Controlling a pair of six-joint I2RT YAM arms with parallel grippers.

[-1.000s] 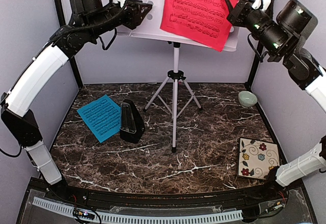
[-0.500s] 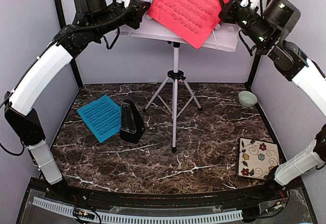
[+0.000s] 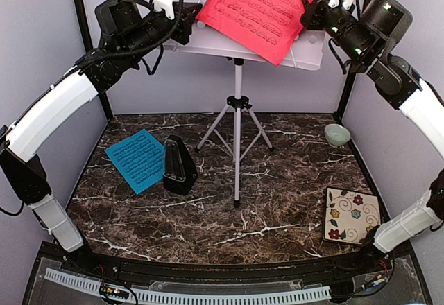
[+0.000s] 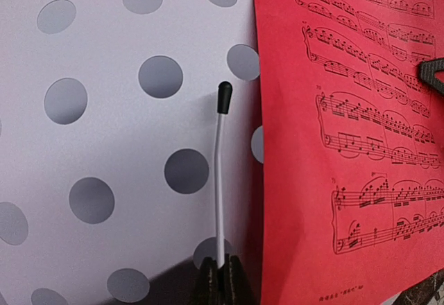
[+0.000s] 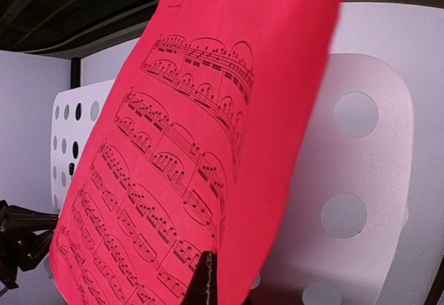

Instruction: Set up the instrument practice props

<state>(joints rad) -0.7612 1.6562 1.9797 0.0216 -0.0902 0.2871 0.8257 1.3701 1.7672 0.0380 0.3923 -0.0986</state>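
We see a dark marble-patterned table (image 3: 277,194) from above. At its back, in the middle, stands a white tripod music stand (image 3: 237,132), its legs spread on the table and its desk (image 4: 125,145) (a white panel punched with round holes) raised high near the top of the view.

A red page (image 3: 260,10) of printed music lies against the desk, tilted, with its lower corner hanging past the bottom ledge. The right gripper (image 5: 210,283) is pinched shut on that page at its right-hand edge.

A blue page (image 3: 137,159) of music lies flat on the left of the table. A square floral tile (image 3: 352,215) lies near the front right corner. A small black pyramid-shaped metronome (image 3: 178,166) stands upright, touching the blue page's right edge. A small pale green bowl (image 3: 337,134) sits at the back right, well apart from the stand's legs.

The left gripper (image 4: 220,277) is clenched on a thin white wire clip (image 4: 220,180) with a black tip, which rises across the desk just left of the red page.
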